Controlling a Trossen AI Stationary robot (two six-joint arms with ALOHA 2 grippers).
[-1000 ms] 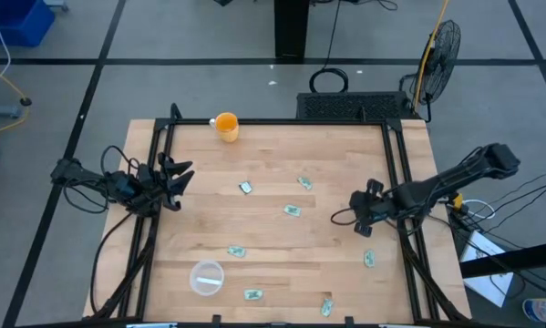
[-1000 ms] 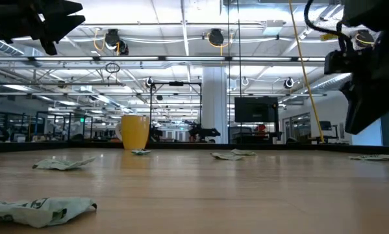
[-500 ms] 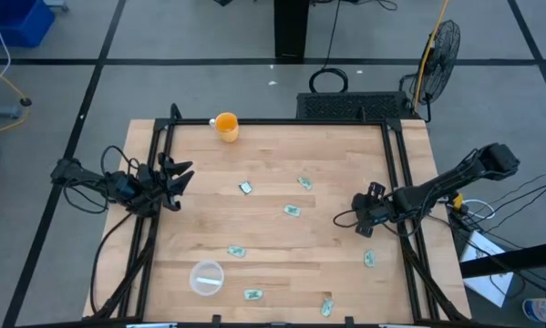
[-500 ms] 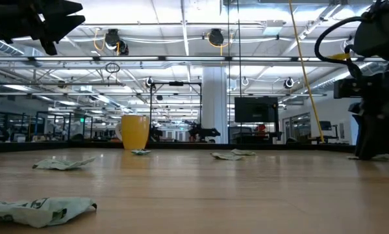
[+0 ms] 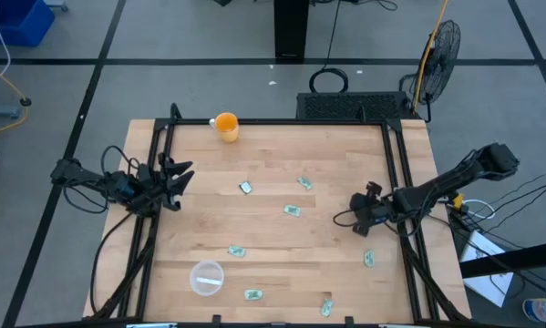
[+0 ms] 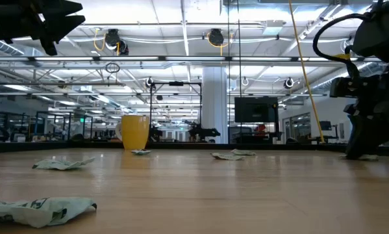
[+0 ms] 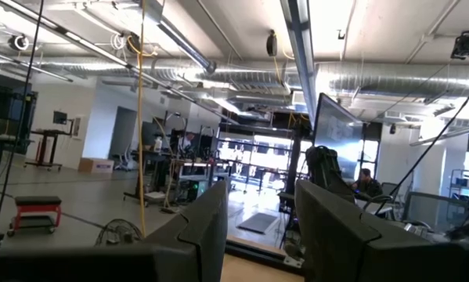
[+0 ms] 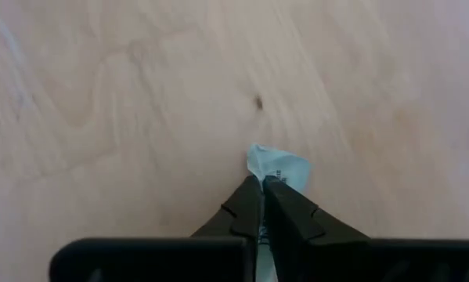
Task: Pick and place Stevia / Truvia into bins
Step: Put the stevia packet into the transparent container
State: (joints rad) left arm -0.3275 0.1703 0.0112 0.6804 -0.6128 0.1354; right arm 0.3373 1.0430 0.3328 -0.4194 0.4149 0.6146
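A green-and-white Stevia sachet [image 8: 277,168] lies on the desk [image 5: 273,173] by its right-hand rail, and the right gripper [image 8: 261,188] has its jaws pressed together across the sachet, a pale corner of paper fanning out beyond the tips. A second ago this gripper hung above the wood; half a second ago it was dropping, and now it is down at the surface, as the low view shows. From that I judge the pinch has just been made and the lift comes next, though the high view hides the sachet under the gripper [image 5: 364,215], so I cannot be sure how much paper is caught.

The clear plastic cup [image 5: 206,277] that serves as the bin stands well away, toward the desk's front left from the pinched sachet. Other sachets are scattered between and around: one just in front of the right gripper [image 5: 369,260], one near the cup [image 5: 236,251], two along the front edge [image 5: 252,294] [image 5: 326,307], and three about mid-desk [image 5: 293,210] [image 5: 304,182] [image 5: 246,188]. An orange mug [image 5: 226,125] sits at the far edge, clear of any route to the cup.

The left gripper [image 5: 174,182] waits at the left rail, raised, jaws spread and empty. Nothing tall stands between sachet and cup.
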